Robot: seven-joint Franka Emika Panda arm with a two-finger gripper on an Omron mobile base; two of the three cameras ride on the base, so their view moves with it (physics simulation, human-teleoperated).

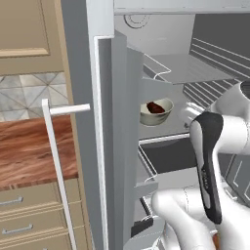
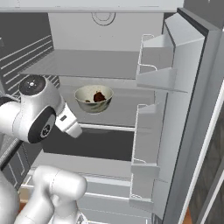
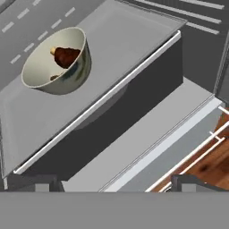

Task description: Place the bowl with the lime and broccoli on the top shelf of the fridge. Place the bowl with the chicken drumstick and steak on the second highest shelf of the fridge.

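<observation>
The meat bowl is sitting on the fridge's second shelf, ahead of the pincer, apart from it. The pincer is hanging released, grasping nothing. The top shelf is lying bare, so the lime bowl is waiting, I reckon.

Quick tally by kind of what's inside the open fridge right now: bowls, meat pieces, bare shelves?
Bowls: 1, the bowl with the chicken drumstick on the second highest shelf.
Meat pieces seen clearly: 1, the chicken drumstick.
Bare shelves: 1, the top shelf.
Total: 3
</observation>
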